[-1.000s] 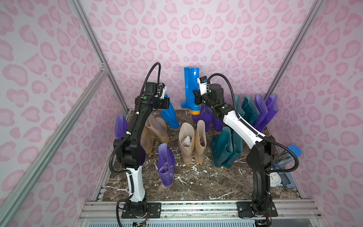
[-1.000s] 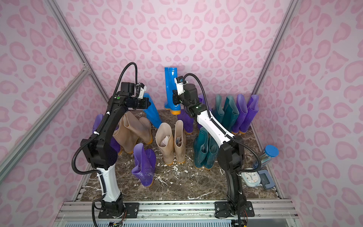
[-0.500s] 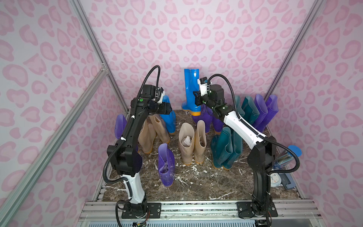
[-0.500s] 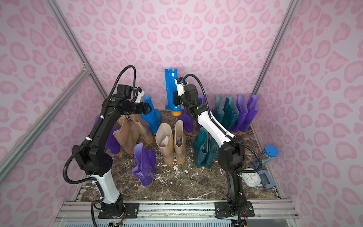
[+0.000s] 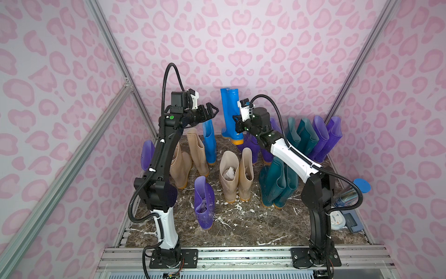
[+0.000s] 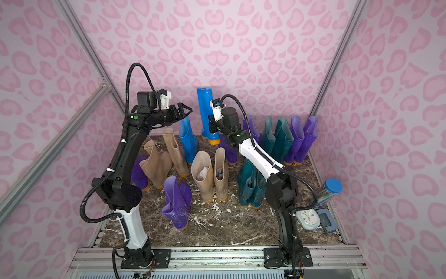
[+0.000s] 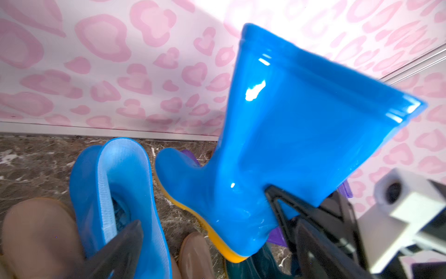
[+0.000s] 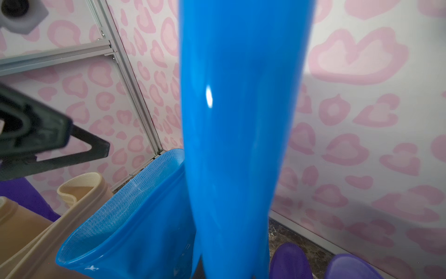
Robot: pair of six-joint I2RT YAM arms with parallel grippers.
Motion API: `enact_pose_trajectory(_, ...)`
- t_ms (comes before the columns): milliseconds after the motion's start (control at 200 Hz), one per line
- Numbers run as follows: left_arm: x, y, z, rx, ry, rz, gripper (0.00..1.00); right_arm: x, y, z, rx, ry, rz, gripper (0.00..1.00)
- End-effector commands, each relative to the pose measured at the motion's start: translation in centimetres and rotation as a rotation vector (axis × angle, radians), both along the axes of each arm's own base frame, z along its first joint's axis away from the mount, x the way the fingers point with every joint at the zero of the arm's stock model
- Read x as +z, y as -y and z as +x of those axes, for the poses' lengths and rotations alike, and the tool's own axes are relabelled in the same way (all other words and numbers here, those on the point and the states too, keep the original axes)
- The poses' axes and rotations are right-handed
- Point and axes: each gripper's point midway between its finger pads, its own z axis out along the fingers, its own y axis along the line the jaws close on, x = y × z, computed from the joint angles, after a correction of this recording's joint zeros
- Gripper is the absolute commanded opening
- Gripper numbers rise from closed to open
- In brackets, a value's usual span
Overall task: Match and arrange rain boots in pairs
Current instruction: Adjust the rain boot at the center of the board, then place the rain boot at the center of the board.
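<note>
My left gripper (image 5: pixel 212 110) hangs open and empty just above a bright blue rain boot (image 5: pixel 209 142) that stands at the back next to two beige boots (image 5: pixel 193 149). In the left wrist view that boot's mouth (image 7: pixel 120 183) lies below my fingertips (image 7: pixel 130 239). My right gripper (image 5: pixel 237 123) is shut on the back of the other blue boot (image 5: pixel 229 113), which is held tilted near the rear wall, and its shaft (image 8: pixel 231 120) fills the right wrist view. A second beige pair (image 5: pixel 235 174), a teal pair (image 5: pixel 277 183) and a lone purple boot (image 5: pixel 204 203) stand further forward.
Teal boots (image 5: pixel 301 137) and purple boots (image 5: pixel 325 137) lean in the back right corner. One purple boot (image 5: pixel 147 152) stands by the left wall, behind my left arm. A white clock (image 5: pixel 336 219), a blue-capped cylinder (image 5: pixel 357 190) and a small dark box (image 5: pixel 353 221) lie front right. Pink walls close in on three sides.
My left gripper opened and let go of the leaning blue boot, then rose above it. That boot now stands upright. The right arm moved its blue boot a little left and down.
</note>
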Motion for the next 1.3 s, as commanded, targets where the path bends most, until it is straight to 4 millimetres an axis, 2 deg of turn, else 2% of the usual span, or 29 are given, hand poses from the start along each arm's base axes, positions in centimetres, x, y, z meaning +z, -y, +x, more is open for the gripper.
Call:
enact_pose_trajectory(0, 1.5, 1.1, 0.0, -0.036, 0.019, -0.084, 1.0, 2.3, 0.1, 1.8, -0.067, 0.138, 0.056, 0.0)
enact_pose_trajectory(150, 0.2, 0.8, -1.1, -0.039, 0.014, -0.05, 1.0, -0.4, -0.7, 4.3, -0.107, 0.132, 0.043, 0.0)
enact_pose_trajectory(190, -0.1, 0.7, -1.4, -0.039, 0.016, -0.044, 1.0, -0.8, -1.1, 4.8, -0.106, 0.136, 0.049, 0.0)
enact_pose_trajectory(210, -0.1, 0.7, -1.7, -0.042, 0.019, -0.043, 0.99, -0.4, -1.2, 4.7, -0.108, 0.147, 0.056, 0.0)
enact_pose_trajectory(220, -0.2, 0.7, -1.7, -0.042, 0.02, -0.042, 1.0, -1.6, -1.5, 5.1, -0.111, 0.134, 0.045, 0.0)
enact_pose_trajectory(240, -0.2, 0.7, -1.9, -0.046, 0.021, -0.042, 1.0, -2.2, -1.8, 5.3, -0.114, 0.132, 0.033, 0.0)
enact_pose_trajectory(335, -0.4, 0.4, -2.7, -0.047, 0.03, -0.023, 1.0, -5.0, -3.6, 5.7, -0.103, 0.1, -0.035, 0.0)
enact_pose_trajectory(405, -0.5, 0.2, -3.1, -0.049, 0.034, -0.007, 1.0, -6.6, -4.3, 5.9, -0.106, 0.065, -0.062, 0.0)
enact_pose_trajectory(510, -0.6, -0.1, -3.4, -0.046, 0.039, 0.008, 1.0, -7.7, -4.7, 5.5, -0.106, 0.03, -0.077, 0.0)
enact_pose_trajectory(540, -0.7, -0.2, -3.5, -0.046, 0.037, 0.008, 1.0, -7.9, -4.7, 5.4, -0.106, 0.023, -0.085, 0.06)
enact_pose_trajectory(595, -0.8, -0.4, -3.5, -0.046, 0.036, 0.011, 1.0, -8.3, -4.8, 5.2, -0.096, 0.01, -0.098, 0.08)
enact_pose_trajectory(735, -1.6, -0.8, -3.8, -0.043, 0.021, 0.013, 1.0, -8.0, -4.4, 4.9, -0.11, -0.008, -0.108, 0.12)
enact_pose_trajectory(775, -1.7, -0.9, -3.9, -0.041, 0.018, 0.013, 1.0, -7.8, -4.2, 4.8, -0.114, -0.011, -0.115, 0.21)
enact_pose_trajectory(805, -1.8, -1.0, -4.0, -0.04, 0.017, 0.013, 1.0, -7.5, -4.1, 4.6, -0.115, -0.012, -0.117, 0.31)
enact_pose_trajectory(860, -1.8, -1.2, -4.1, -0.041, 0.018, 0.012, 1.0, -7.1, -4.2, 4.3, -0.099, -0.014, -0.126, 0.23)
enact_pose_trajectory(890, -1.8, -1.3, -4.2, -0.039, 0.019, 0.013, 1.0, -7.1, -4.3, 4.0, -0.089, -0.017, -0.131, 0.22)
enact_pose_trajectory(985, -1.6, -1.5, -4.5, -0.04, 0.021, 0.009, 1.0, -7.3, -4.3, 3.5, -0.072, -0.037, -0.141, 0.45)
enact_pose_trajectory(1075, -1.6, -1.8, -4.8, -0.039, 0.019, 0.007, 1.0, -7.5, -4.4, 2.9, -0.06, -0.057, -0.161, 0.46)
enact_pose_trajectory(1150, -1.6, -2.1, -5.1, -0.034, 0.022, 0.009, 1.0, -7.1, -4.6, 2.1, -0.047, -0.062, -0.174, 0.52)
enact_pose_trajectory(1265, -1.6, -2.6, -5.6, -0.021, 0.018, 0.023, 1.0, -5.0, -4.6, 0.7, -0.043, -0.047, -0.192, 0.63)
enact_pose_trajectory(1295, -1.6, -2.8, -5.7, -0.012, 0.014, 0.035, 0.99, -5.1, -4.6, 0.6, -0.048, -0.049, -0.199, 0.65)
enact_pose_trajectory(1300, -1.7, -2.9, -5.7, -0.01, 0.014, 0.038, 0.99, -4.4, -4.6, 0.4, -0.048, -0.04, -0.193, 0.65)
